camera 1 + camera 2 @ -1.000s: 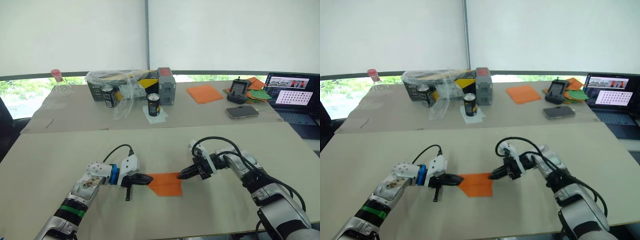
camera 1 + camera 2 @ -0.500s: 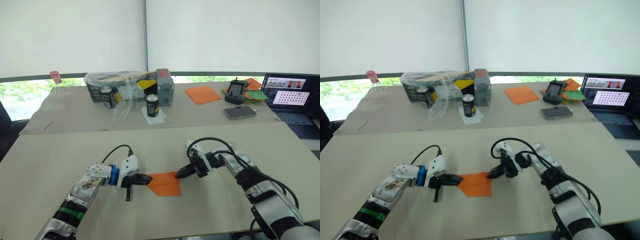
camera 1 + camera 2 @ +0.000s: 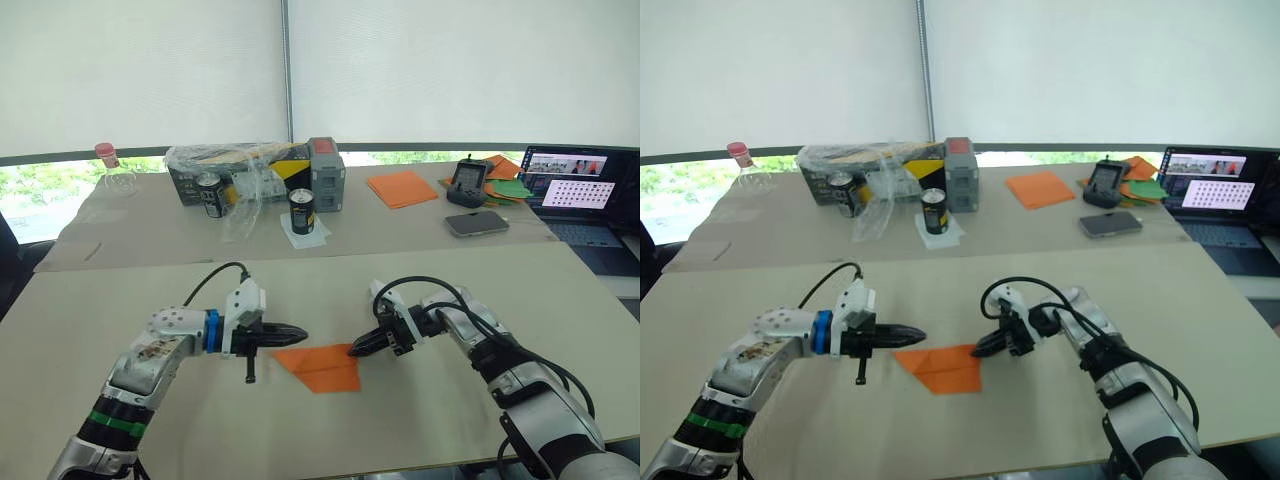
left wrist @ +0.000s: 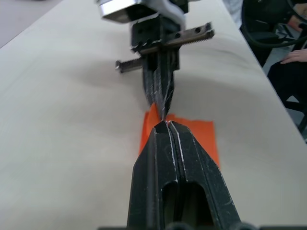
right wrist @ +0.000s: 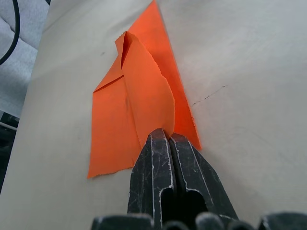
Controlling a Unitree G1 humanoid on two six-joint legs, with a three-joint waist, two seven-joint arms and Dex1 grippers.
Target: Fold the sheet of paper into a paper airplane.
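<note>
The sheet of paper is bright orange and folded into a flat pointed wedge on the near table, its point toward my left arm. One flap stands slightly raised along the middle crease. My right gripper is shut on the wedge's wide end, and its fingertips pinch the edge of that flap. My left gripper is shut with nothing in it. It hovers just above the table over the pointed end, apart from the paper. In the left wrist view the two shut grippers face each other tip to tip over the paper.
On the far table stand a plastic-wrapped crate, two dark cans, a bottle, a stack of orange sheets, a handheld controller, green papers, a phone and a laptop.
My left gripper has lifted off the paper's pointed end and now hangs higher, still shut. The right gripper keeps its hold on the wide end.
</note>
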